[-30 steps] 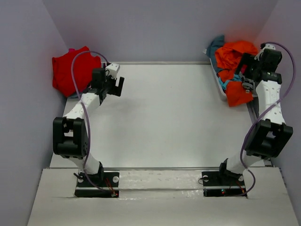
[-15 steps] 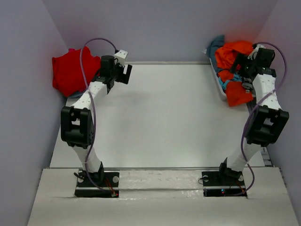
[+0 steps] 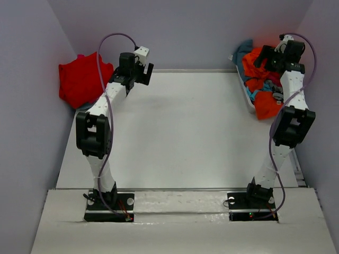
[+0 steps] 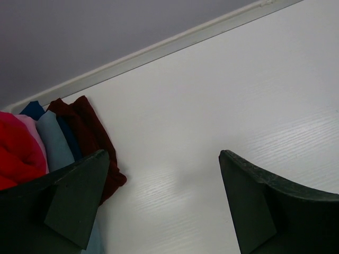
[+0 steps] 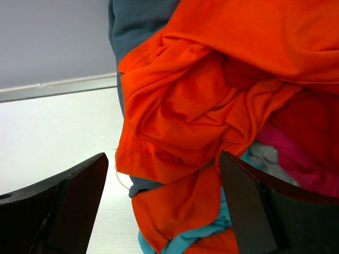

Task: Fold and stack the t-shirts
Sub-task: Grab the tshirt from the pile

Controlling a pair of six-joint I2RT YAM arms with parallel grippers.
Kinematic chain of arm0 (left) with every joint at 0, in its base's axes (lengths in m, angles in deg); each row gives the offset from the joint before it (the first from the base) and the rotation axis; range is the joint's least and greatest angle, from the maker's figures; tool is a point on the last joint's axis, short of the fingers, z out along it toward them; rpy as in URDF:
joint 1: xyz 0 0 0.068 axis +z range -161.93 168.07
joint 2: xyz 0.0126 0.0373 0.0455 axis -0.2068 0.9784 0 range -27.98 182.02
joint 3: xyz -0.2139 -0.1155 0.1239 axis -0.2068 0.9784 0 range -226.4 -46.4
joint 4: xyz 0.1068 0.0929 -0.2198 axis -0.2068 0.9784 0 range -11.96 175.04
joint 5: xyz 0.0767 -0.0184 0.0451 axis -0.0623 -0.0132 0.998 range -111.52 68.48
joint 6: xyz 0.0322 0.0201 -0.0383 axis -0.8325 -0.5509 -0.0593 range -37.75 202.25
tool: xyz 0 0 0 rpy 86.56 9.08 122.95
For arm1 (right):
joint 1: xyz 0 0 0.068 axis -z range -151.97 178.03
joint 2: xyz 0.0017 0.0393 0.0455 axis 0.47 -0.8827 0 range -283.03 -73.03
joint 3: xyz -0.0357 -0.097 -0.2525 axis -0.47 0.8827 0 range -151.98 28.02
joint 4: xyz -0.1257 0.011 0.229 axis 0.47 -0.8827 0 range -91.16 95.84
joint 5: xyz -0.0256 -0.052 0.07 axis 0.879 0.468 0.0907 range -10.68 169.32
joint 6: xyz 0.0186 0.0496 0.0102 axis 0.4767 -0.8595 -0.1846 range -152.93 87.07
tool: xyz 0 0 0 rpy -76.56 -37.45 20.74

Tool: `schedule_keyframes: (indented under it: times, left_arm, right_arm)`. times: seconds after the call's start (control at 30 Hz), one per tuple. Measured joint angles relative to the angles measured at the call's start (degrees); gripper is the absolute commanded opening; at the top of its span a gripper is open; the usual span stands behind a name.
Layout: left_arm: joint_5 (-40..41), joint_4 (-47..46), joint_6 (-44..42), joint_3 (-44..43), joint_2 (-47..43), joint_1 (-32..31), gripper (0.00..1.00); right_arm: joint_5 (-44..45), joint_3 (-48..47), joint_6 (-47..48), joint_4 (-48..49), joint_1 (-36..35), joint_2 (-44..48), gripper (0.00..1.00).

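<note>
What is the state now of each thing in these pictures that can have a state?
left gripper, open, empty, above the table.
right gripper, open, nothing gripped, at the orange t-shirt.
orange t-shirt, crumpled, unfolded, on top of the heap.
heap of t-shirts, unfolded, jumbled at the far right.
red t-shirt, lying on top of the stack.
stack of shirts, layered, at the far left.

White table [image 3: 180, 132]: shirt stack [image 3: 79, 82] far-L, bin [image 3: 245, 96] far-R
</note>
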Motion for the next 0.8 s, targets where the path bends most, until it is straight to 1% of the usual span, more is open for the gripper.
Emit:
schedule_keyframes:
  times: [0.13,0.33,0.43,0.47,0.53,0.57,0.6,0.73,0.8]
  left_arm:
    - [0.7,0.5,-0.3,-0.9,0.7,-0.3,0.99]
    - [1.8,1.9,-0.9,-1.2,0.8,-0.6,0.99]
    - [2.1,2.1,-1.0,-1.2,0.8,-0.6,0.99]
    - [2.2,2.2,-1.0,-1.2,0.8,-0.6,0.99]
    - [2.3,2.3,-1.0,-1.2,0.8,-0.5,0.99]
    - [2.3,2.3,-1.0,-1.2,0.8,-0.5,0.99]
    - [2.3,2.3,-1.0,-1.2,0.8,-0.6,0.99]
    - [2.3,2.1,-1.0,-0.9,0.8,-0.6,0.99]
    - [2.3,2.1,-1.0,-0.7,0.8,-0.6,0.99]
  right_arm:
    - [-0.1,-3.6,0.0,-1.7,-1.9,-5.4,0.90]
    - [-0.2,-6.7,0.0,-3.7,-4.0,-10.0,0.90]
    - [-0.1,-7.4,0.0,-4.3,-4.4,-10.3,0.83]
    - [-0.1,-8.0,0.0,-4.3,-4.4,-10.3,0.77]
    - [0.3,-8.8,0.0,-4.2,-4.4,-10.3,0.72]
    - [0.5,-9.1,-0.2,-4.2,-4.4,-10.3,0.65]
    - [0.8,-9.2,-0.3,-4.1,-4.4,-10.3,0.62]
    - [2.1,-8.7,-1.0,-3.9,-4.4,-10.2,0.60]
    - [2.4,-8.6,-1.1,-4.0,-4.4,-10.2,0.54]
